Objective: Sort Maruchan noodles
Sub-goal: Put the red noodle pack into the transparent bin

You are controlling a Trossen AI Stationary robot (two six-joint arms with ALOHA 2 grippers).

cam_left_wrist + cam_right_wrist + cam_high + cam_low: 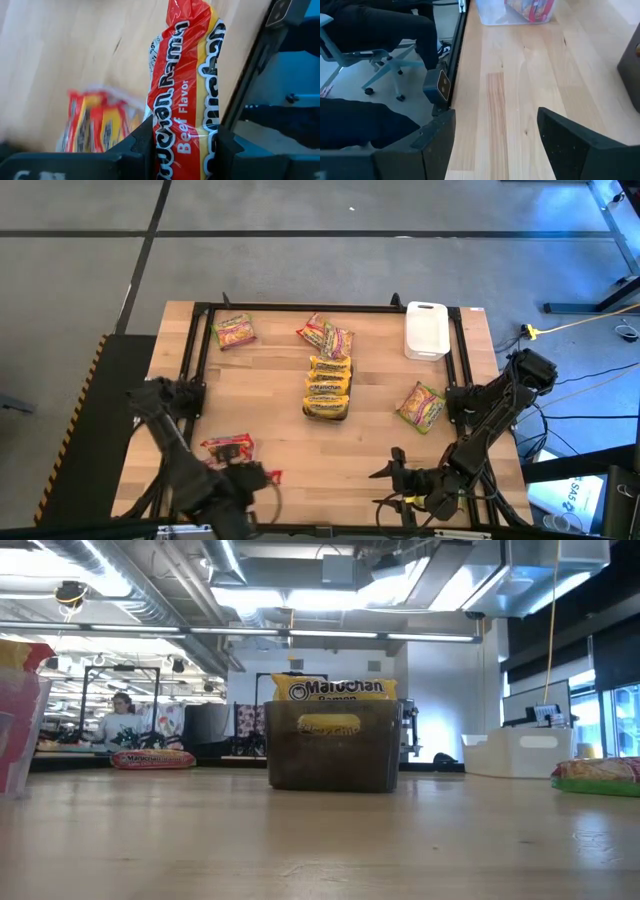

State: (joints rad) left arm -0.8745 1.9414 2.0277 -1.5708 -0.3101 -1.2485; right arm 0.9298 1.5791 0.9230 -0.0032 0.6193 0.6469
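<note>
left gripper point(182, 150) clamped on red beef packet point(187, 85), near table point(290, 440) front-left corner | right gripper point(492, 145) wide, empty, front-right | packet light, crinkly, slippery: you should pinch it mid-body

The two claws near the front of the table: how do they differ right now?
The left claw is clamped on a red beef-flavor noodle packet; the right claw holds nothing, with bare table between its fingers. The left's fingers press close on the packet; the right's stand wide apart. Both are dark two-fingered claws at the table's front edge.
</note>
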